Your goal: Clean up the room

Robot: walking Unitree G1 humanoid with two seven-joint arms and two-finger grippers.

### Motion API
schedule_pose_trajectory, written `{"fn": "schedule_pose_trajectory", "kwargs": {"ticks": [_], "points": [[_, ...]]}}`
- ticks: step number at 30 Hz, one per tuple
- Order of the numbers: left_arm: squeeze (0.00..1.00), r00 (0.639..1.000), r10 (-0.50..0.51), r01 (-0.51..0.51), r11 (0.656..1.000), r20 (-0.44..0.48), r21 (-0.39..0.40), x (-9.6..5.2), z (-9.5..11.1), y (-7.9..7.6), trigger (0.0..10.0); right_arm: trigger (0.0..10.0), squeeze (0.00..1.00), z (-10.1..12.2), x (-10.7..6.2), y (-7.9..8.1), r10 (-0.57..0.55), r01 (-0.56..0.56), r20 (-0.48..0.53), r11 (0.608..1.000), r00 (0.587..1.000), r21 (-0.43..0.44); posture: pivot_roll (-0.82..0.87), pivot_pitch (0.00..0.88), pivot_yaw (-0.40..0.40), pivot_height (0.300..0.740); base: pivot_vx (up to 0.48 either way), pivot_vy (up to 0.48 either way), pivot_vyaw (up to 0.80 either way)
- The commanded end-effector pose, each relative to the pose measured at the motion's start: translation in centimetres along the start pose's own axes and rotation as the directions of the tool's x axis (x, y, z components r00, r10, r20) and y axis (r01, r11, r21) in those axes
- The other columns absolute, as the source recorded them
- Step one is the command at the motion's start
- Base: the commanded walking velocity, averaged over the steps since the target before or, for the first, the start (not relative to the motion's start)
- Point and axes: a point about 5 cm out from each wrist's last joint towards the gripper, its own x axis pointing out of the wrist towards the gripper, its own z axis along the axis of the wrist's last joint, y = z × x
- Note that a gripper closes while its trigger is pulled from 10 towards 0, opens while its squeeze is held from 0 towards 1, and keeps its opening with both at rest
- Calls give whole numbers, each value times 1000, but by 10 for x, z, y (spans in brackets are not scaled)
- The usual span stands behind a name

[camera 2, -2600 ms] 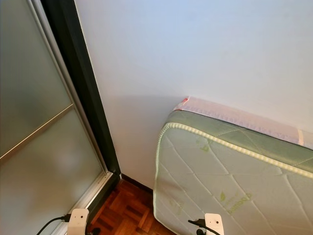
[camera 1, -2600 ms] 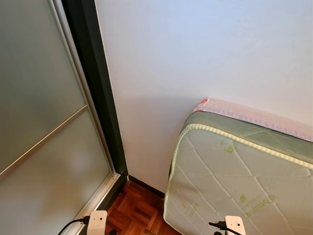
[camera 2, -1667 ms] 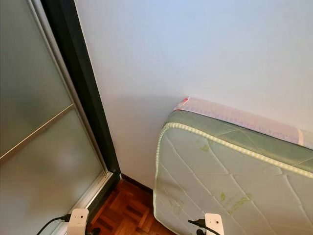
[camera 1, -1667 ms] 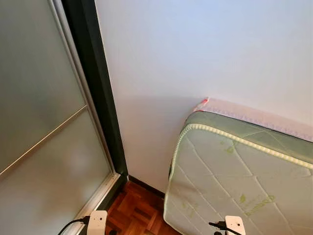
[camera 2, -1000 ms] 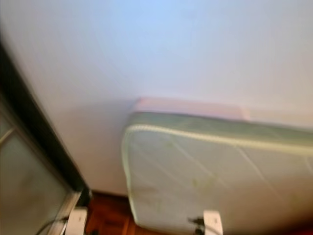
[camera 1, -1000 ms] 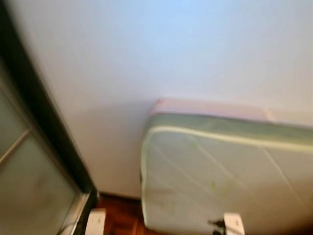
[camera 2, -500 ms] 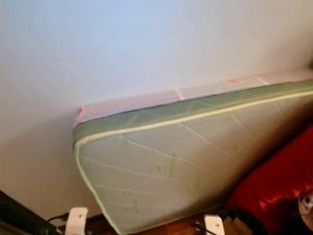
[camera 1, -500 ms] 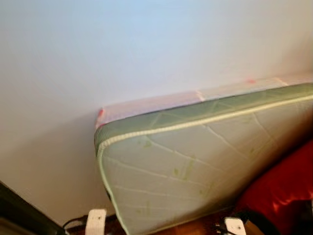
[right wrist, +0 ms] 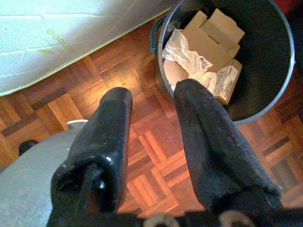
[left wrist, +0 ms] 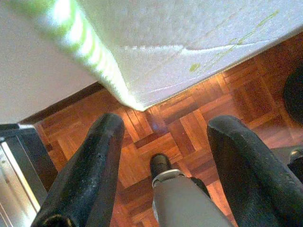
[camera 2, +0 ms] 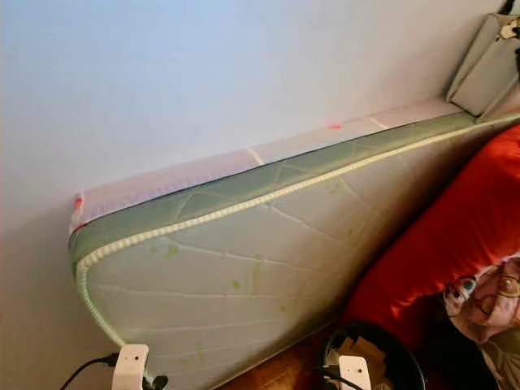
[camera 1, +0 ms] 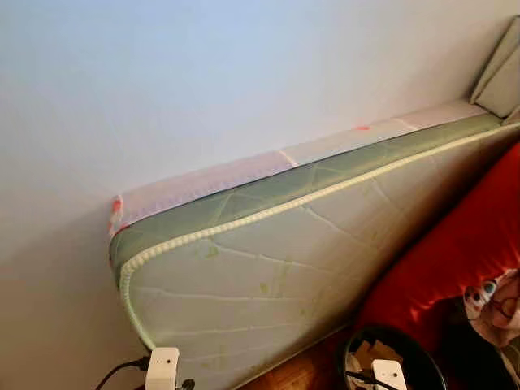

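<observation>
A black bin (right wrist: 267, 71) stands on the wooden floor and holds cardboard pieces (right wrist: 213, 33) and crumpled paper (right wrist: 182, 54). The same bin (camera 1: 355, 348) sits low at the right in the eye views. My right gripper (right wrist: 154, 94) hangs open above the floor beside the bin's rim, holding nothing. My left gripper (left wrist: 168, 127) is open too, over bare parquet near the lower corner of the mattress (left wrist: 189, 28). Each arm's white wrist mount (camera 1: 162, 370) pokes into the bottom of the eye views.
A green-edged quilted mattress (camera 1: 268, 268) leans on its long side against the white wall (camera 1: 203, 81). Red bedding (camera 1: 455, 260) lies against it on the right, with a patterned cloth (camera 1: 491, 305) beside it. A grey fabric bag sits at the far right.
The camera has swung to the right: the frosted sliding door has left the picture, and the mattress's length, the red bedding and the black bin have come into view.
</observation>
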Motion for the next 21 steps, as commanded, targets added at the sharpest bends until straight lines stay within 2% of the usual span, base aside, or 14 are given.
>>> {"fn": "schedule_pose_trajectory", "kwargs": {"ticks": [1, 13, 18, 21], "points": [[0, 996, -25, 41, 981, 86, -190, 15, 81, -9, 10000, 10000, 0, 64, 14, 14, -55, 37, 53, 955, 997, 294, 0, 0, -68, 740, 0, 0, -731], [0, 997, -28, 40, 986, 78, -164, 14, 77, -8, 10000, 10000, 0, 61, 14, 15, -54, 36, 53, 955, 997, 295, 3, 0, -48, 740, 0, 0, -728], [0, 997, -21, 31, 992, 79, -119, 14, 79, -6, 10000, 10000, 0, 62, 13, 15, -69, 41, 78, 947, 995, 318, 3, 0, -47, 740, 0, 0, 0], [0, 997, -24, 33, 992, 78, -120, 14, 79, -6, 10000, 10000, 0, 63, 13, 16, -69, 40, 78, 947, 995, 318, 5, 0, -47, 740, 0, -440, 0]]}}
